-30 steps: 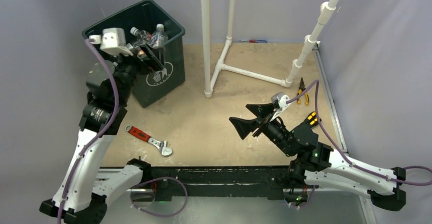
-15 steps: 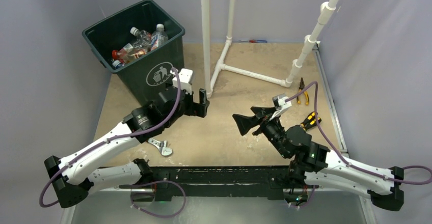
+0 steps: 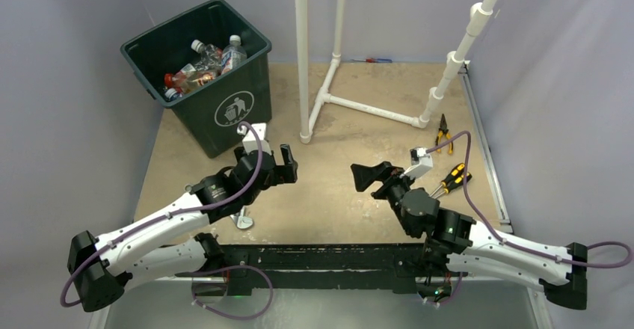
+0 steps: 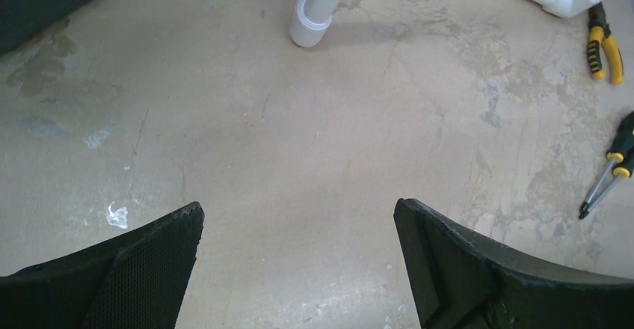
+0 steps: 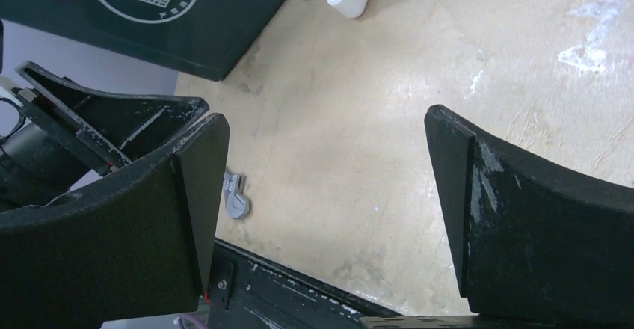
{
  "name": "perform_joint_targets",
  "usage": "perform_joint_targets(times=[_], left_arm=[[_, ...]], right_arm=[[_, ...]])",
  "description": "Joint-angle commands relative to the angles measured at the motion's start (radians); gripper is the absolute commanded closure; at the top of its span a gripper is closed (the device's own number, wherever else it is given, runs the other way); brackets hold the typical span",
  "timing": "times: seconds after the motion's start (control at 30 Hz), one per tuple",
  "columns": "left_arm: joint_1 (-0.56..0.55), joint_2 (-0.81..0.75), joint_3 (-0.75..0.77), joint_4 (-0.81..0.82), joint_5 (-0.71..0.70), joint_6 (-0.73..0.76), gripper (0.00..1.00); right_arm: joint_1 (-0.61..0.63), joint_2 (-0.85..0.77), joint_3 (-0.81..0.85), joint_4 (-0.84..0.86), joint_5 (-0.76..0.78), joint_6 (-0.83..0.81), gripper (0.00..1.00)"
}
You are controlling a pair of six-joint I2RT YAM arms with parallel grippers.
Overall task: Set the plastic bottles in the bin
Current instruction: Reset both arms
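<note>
The dark green bin [image 3: 224,112] stands at the back left, with several plastic bottles [image 3: 200,69] lying inside it; its logo side also shows in the right wrist view [image 5: 149,0]. My left gripper [image 3: 286,164] is open and empty, low over the bare table in front of the bin; its fingers [image 4: 142,262] frame only bare table. My right gripper [image 3: 370,177] is open and empty over the table's middle, pointing left. No bottle shows on the table.
A white pipe frame [image 3: 314,82] stands at the back middle, its foot in the left wrist view [image 4: 314,22]. A wrench's head [image 3: 243,220] lies under my left arm. Yellow-handled pliers [image 3: 442,133] and screwdrivers [image 3: 448,181] lie at the right.
My left arm has come down from over the bin to low over the table in front of it, gripper empty. My right arm has drawn back slightly to the right.
</note>
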Motion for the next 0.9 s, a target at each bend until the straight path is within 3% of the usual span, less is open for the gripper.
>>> perform_joint_targets(times=[0.0, 0.17, 0.43, 0.53, 0.73, 0.8, 0.87], left_arm=[[-0.003, 0.05, -0.006, -0.014, -0.119, -0.171, 0.01], [-0.002, 0.093, 0.047, -0.118, -0.201, -0.249, 0.01], [-0.002, 0.124, 0.045, -0.182, -0.194, -0.181, 0.01], [-0.002, 0.106, 0.019, -0.185, -0.169, -0.157, 0.01], [-0.002, -0.026, -0.086, -0.067, -0.095, -0.089, 0.03], [-0.002, -0.082, -0.12, -0.032, -0.088, -0.085, 0.03], [-0.002, -0.109, -0.137, -0.029, -0.096, -0.088, 0.03]], right_arm=[[0.0, 0.032, -0.02, 0.002, 0.065, 0.143, 0.01], [0.0, 0.045, -0.013, -0.035, 0.069, 0.156, 0.01], [0.0, -0.012, -0.055, -0.003, 0.024, 0.121, 0.01], [0.0, -0.045, -0.076, 0.066, -0.069, 0.0, 0.01], [0.0, -0.055, -0.07, 0.223, -0.438, -0.161, 0.01], [0.0, -0.033, -0.067, 0.227, -0.439, -0.133, 0.01], [0.0, 0.004, -0.051, 0.169, -0.341, -0.063, 0.01]])
